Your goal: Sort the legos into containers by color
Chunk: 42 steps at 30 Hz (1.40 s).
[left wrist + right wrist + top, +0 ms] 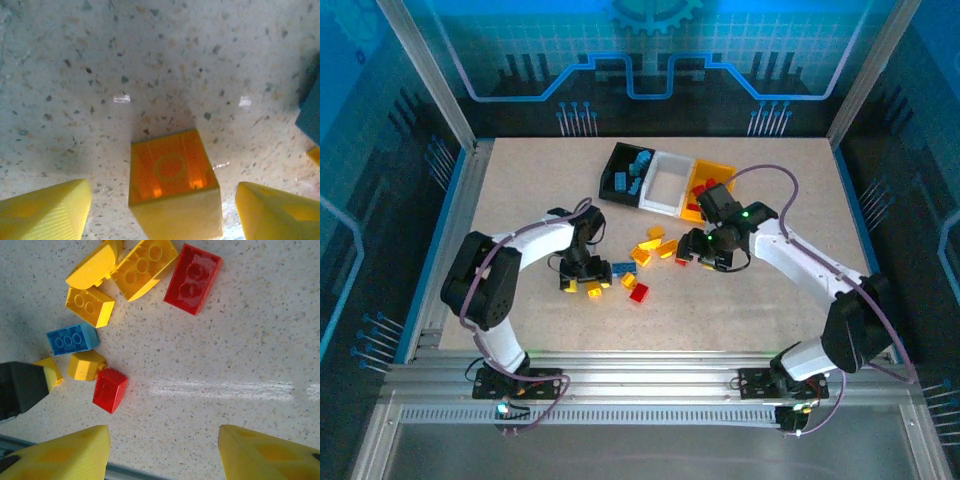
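Straddles a tipped yellow brick [172, 185] with the left gripper [162, 212] spread, fingers [50, 210] not touching it; risks squirting it sideways if closed off-centre. Holds the right gripper [162, 450] spread over bare table [225, 340], loose legos [90, 305] at its eleven o'clock, containers [665, 190] at the pile's twelve.

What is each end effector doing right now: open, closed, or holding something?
Left end effector: open, straddling a yellow brick, not gripping it.
Right end effector: open, empty.

Legos [641, 256] scattered mid-table; black-white-yellow bins [648, 187] behind, blue bricks [638, 167] in black.
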Available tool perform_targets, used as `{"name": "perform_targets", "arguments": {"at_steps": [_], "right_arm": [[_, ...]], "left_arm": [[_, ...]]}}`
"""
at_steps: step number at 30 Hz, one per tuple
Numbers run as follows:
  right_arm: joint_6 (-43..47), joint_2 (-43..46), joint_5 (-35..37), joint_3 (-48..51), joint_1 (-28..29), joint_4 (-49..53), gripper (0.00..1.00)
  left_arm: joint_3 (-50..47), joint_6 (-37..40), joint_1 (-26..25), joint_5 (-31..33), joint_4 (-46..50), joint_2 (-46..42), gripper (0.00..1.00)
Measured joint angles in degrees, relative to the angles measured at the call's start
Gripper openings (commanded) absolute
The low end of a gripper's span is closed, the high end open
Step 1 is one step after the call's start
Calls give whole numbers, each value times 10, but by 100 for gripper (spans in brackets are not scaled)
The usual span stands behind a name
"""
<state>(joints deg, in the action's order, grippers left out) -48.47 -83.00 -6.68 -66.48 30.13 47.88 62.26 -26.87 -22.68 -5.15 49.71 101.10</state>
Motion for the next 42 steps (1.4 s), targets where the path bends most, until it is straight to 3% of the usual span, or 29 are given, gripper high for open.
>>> {"name": "perform_targets", "arguments": {"at_steps": [6, 17, 28, 36, 42], "right_arm": [[-2, 7, 1, 5, 1, 0, 60], [-2, -14, -5, 5, 1, -15, 61], [1, -25, -16, 5, -13, -21, 61], [10, -17, -33, 38, -52, -24, 61], [18, 11, -47, 69, -73, -24, 61]], "left_arm": [[2, -3, -4, 0, -4, 11, 53], [3, -2, -8, -4, -6, 13, 36], [51, -7, 3, -30, 10, -20, 36], [105, -87, 68, -145, -34, -48, 37], [180, -192, 68, -227, -141, -6, 37]]}}
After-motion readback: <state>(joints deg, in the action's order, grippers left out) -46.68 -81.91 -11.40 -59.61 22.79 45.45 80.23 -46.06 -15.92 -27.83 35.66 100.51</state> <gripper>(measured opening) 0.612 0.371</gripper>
